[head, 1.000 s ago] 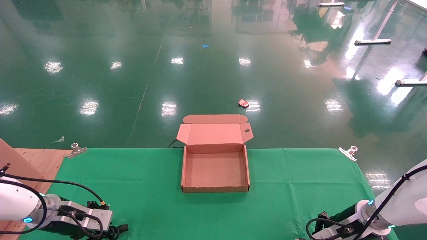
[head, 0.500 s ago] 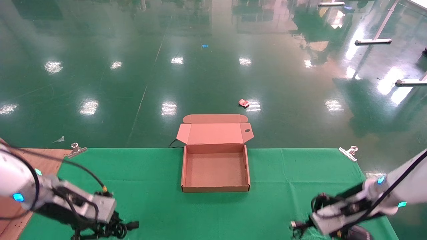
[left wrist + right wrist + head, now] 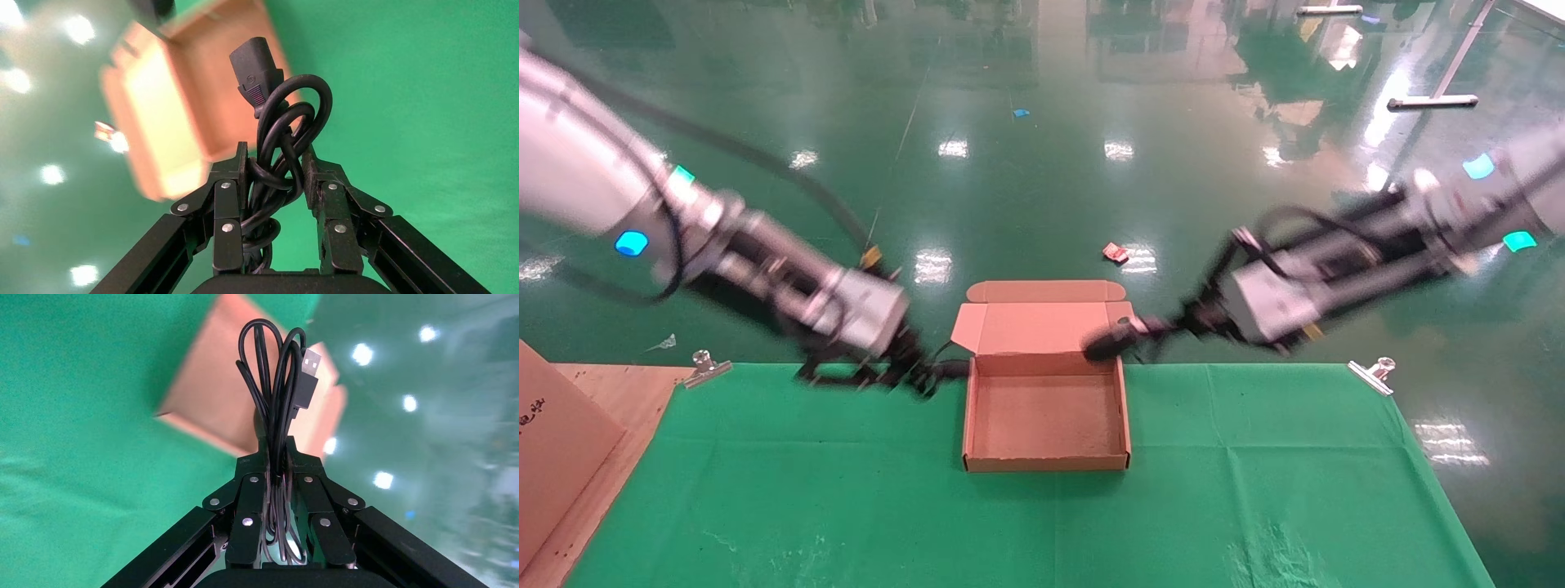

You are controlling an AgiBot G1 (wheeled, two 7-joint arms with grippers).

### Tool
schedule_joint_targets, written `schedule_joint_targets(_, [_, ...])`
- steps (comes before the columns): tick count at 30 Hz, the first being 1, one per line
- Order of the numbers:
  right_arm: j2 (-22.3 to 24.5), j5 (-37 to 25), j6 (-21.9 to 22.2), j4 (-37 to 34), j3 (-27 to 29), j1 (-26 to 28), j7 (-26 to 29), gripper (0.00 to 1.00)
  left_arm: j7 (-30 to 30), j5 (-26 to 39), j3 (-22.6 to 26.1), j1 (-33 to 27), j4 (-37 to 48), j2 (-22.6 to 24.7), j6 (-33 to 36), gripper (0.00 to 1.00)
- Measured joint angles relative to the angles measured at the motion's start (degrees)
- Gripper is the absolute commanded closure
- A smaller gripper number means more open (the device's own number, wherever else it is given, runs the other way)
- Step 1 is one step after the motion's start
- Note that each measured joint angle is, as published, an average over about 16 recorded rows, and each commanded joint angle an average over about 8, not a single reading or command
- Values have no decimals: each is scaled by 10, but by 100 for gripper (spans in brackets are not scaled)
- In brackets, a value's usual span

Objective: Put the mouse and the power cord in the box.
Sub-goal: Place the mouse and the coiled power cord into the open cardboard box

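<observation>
Left gripper [image 3: 273, 174] clamping the power cord [image 3: 278, 131], right gripper [image 3: 276, 456] pinching the mouse [image 3: 1114, 340] cable, both flanking the box [image 3: 1046, 464] at the table's [image 3: 764, 490] far edge

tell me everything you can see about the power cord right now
The power cord is a thick black cable with a matte rubbery look, wound into a loose coil of overlapping loops. A chunky black moulded plug sticks out past the loops. The left gripper is shut on the coil, its fingers pressing it from both sides. In the head view it hangs in the air, just left of the open box, touching nothing else.
</observation>
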Motion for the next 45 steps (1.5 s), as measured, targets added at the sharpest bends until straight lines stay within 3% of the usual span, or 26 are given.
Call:
schedule_joint_targets(9, [-45,7,13,-6,5,35,24,100,-2,-25,-13,-26,-19,31,-25,100])
schedule_joint_targets(20, [-53,11,8,-22,7,44,23,100,16,-56,-25,3,-21,35,-82,100])
schedule_joint_targets(26, [-47,13,7,-30,9,42,19,100,35,-65,-21,55,-46,40,-171,100])
schedule_joint_targets(37, [-19,14,16,-45,9,28,6,100,32,-109,15,196,-152,47,-402,100])
schedule_joint_targets(45, [7,11,27,-51,7,15,-5,100,17,-191,51,269,-208,47,-477,100])
